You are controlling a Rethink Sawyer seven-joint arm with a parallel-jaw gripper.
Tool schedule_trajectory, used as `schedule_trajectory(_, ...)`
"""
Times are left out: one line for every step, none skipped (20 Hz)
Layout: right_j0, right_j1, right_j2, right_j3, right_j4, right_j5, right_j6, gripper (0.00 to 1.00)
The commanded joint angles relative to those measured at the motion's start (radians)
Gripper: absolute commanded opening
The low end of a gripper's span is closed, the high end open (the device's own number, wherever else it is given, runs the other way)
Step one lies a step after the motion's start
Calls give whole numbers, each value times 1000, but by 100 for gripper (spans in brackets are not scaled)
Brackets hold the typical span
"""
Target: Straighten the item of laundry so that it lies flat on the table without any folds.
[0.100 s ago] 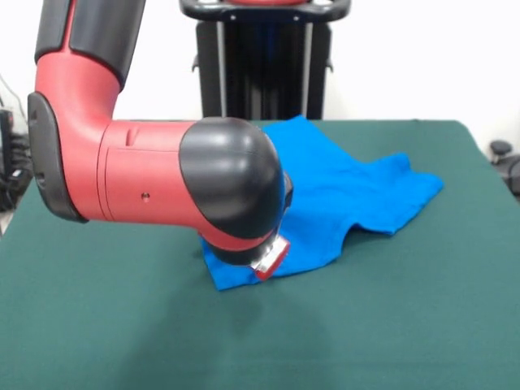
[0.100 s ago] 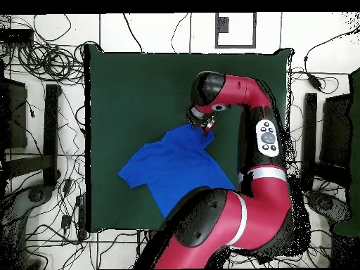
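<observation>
Blue T-shirt on the dark green table, spread but not flat: soft ridges across the middle, one sleeve reaching out to the picture's right in the front view, the other sleeve, nearest that camera, partly covered by the arm. In the overhead view, T-shirt lying at a slant on the table, one sleeve pointing toward the picture's left, one corner running under the arm near the table's lower edge, the opposite corner up at the hand.

Red and black Sawyer arm bent low across the front view, its rounded black wrist housing over the cloth's near corner. Hand seen only as a small silver and red end piece at the bottom of that housing, right at the fabric, seemingly touching it. From above, hand at the T-shirt's upper corner, arm curving round from the picture's bottom and along the right side of the table. Fingers hidden by the wrist in both views; cannot tell whether the hand is released or clenched, or whether any cloth is caught in it.

Tangled cables on the floor beside the table in the overhead view.
</observation>
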Motion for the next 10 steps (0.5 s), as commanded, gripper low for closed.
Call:
schedule_trajectory(47,128,103,-117,-57,-357,-138,100)
schedule_trajectory(49,128,100,-123,-54,-358,-122,100)
schedule_trajectory(53,125,93,-126,-55,-360,-103,100)
schedule_trajectory(55,121,87,-124,-54,-368,-83,100)
schedule_trajectory(59,116,80,-122,-53,-371,-66,100)
schedule_trajectory(61,114,75,-121,-52,-378,-52,100)
schedule_trajectory(64,109,68,-119,-51,-382,-35,100)
schedule_trajectory(67,105,62,-117,-49,-385,-19,100)
schedule_trajectory(70,101,58,-118,-48,-382,-15,100)
schedule_trajectory(71,100,59,-128,-43,-361,-14,100)
